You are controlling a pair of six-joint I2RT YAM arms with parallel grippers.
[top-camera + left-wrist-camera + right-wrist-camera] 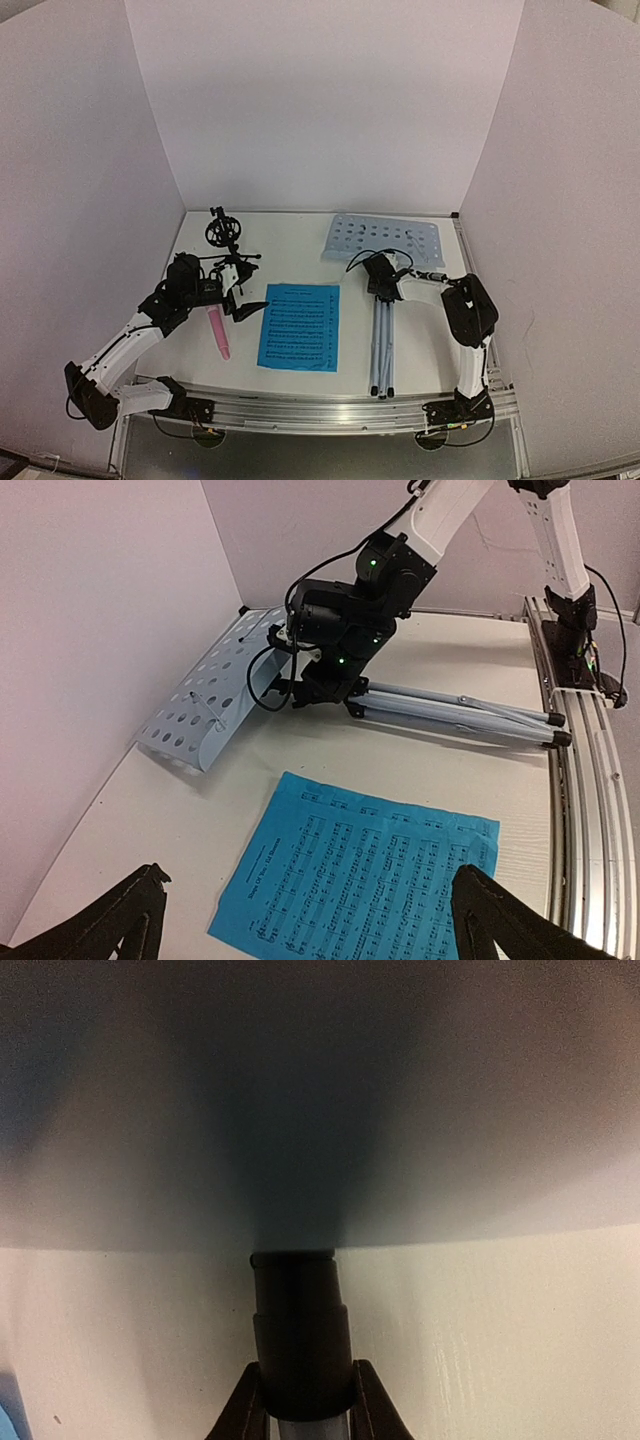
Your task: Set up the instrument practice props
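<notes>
The silver music stand was laid flat on the right half of the bench. Its perforated pale desk was found near the far right corner, tilted, with one long edge resting on the surface. The folded legs were pointed towards the near edge. The right jaws were closed narrowly on the shaft of the stand, just beside the desk. In the right wrist view a black collar of the shaft was seen clamped between the two fingers.

The left jaws were spread wide and nothing was held in them. They were seen above the left half of the bench. The blue sheet-music page was placed flat in the middle of the bench, nearer to the near edge. The pink microphone was laid just left of the page, not touching it. The small black mic mount was seen near the far left corner.
</notes>
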